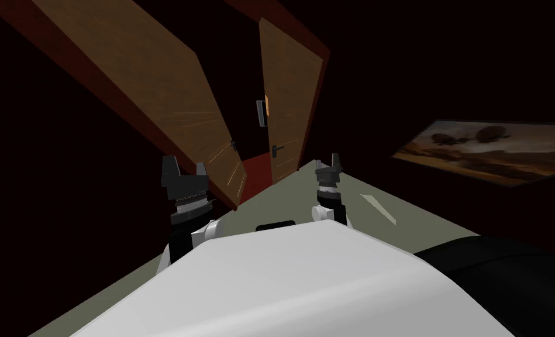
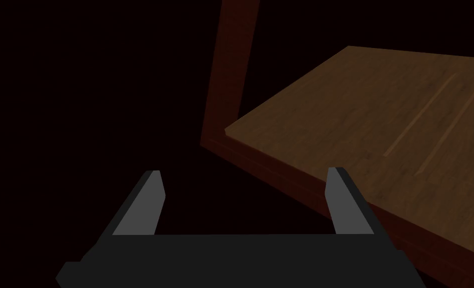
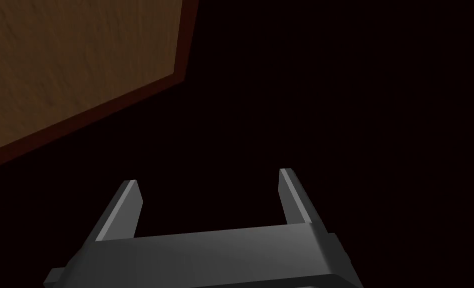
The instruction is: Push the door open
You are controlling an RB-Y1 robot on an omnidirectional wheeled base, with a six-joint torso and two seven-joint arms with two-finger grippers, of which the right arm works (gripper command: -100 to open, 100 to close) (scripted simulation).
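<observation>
Brown door (image 1: 153, 88) stands ajar; left gripper (image 1: 185, 164), spread and empty, could slip past its free edge while pushing.

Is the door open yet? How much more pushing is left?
Done: the near door stands partly swung, a dark gap between it and the far door. In hand: my left end effector, fingers open, is in free space, short of the near door. My right end effector is open and holds nothing. Left: pushing the near door wider.
</observation>
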